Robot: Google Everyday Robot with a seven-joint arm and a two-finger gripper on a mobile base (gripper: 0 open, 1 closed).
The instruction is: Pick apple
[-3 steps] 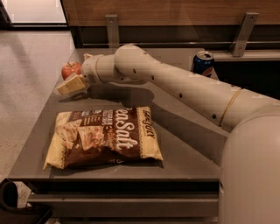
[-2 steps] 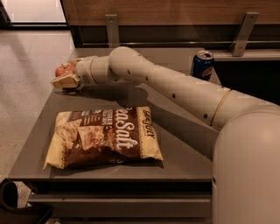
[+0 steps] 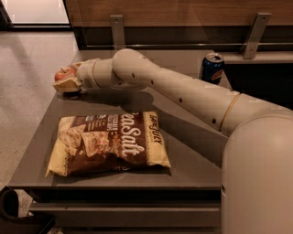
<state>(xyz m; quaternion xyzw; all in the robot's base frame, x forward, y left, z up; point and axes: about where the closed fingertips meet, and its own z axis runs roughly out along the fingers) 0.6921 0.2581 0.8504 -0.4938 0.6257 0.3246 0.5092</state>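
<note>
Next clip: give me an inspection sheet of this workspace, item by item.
Surface: grey table, flat, no spills seen.
Job's things: apple, red, at the table's far corner on the picture's left, right by the gripper.
Clutter: chip bag lying flat near the front; blue soda can upright at the back.
Grippers: gripper at the apple, just below it in view; arm stretched across the table.
Cables: nothing seen.
Surroundings: wooden wall panel with metal brackets behind; pale floor beside the table.

Cream gripper (image 3: 67,84) at far left of grey table (image 3: 194,167); apple (image 3: 64,73) seemingly red-yellow; can (image 3: 211,68) blue; bag (image 3: 110,144) brown and yellow.
</note>
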